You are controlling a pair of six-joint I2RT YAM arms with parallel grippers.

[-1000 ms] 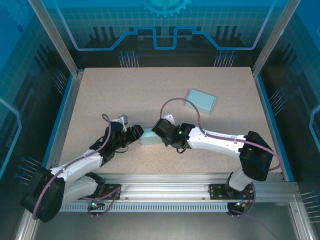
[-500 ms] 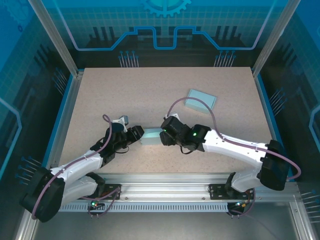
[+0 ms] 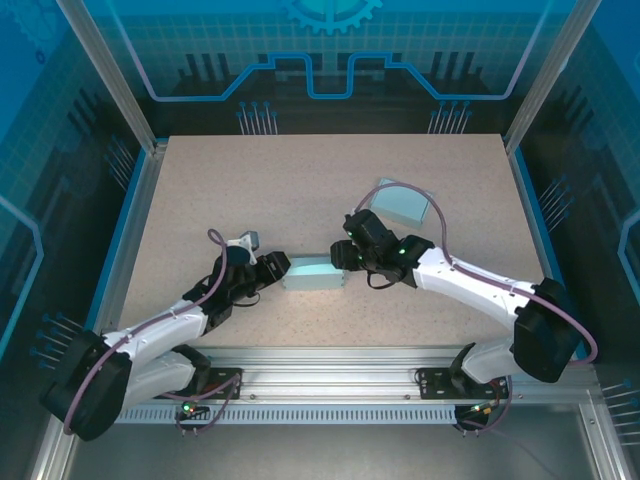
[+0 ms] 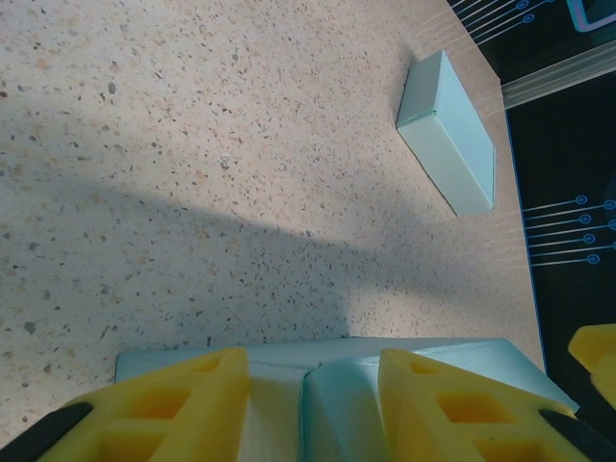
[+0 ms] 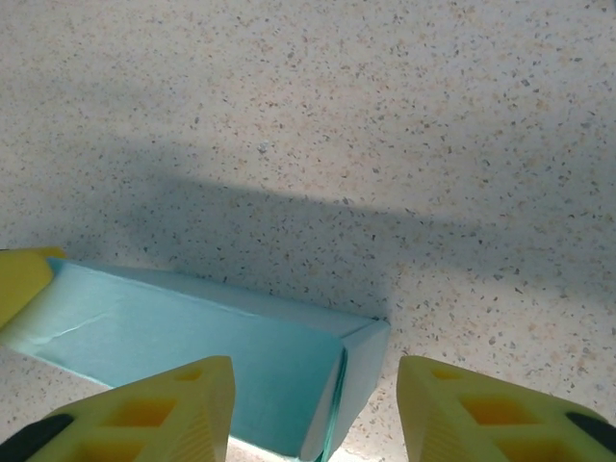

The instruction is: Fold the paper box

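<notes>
Two grippers flank the paper box [image 3: 312, 274], which lies lengthwise near the middle of the table [image 3: 250, 180], a little toward its near edge. At the box's left end, the left gripper [image 3: 272, 268] has its jaws partway apart with a folded flap between them. Whether they pinch the flap or merely straddle it I cannot tell. At the right end, the right gripper [image 3: 346, 256] is about half open and holds nothing.

My guess is that the step in hand is closing the right end. The left arm should brace its end so the box cannot slide. The right should come in square to the end face and press evenly, so the thin walls do not skew.

Well apart, toward the far right corner, lies a second box [image 3: 403, 202].

From above, the wrists cover the box's ends. The left wrist view adds the flap's crease between the fingers [image 4: 183, 409]. The right wrist view adds a dark seam along the end panel.
</notes>
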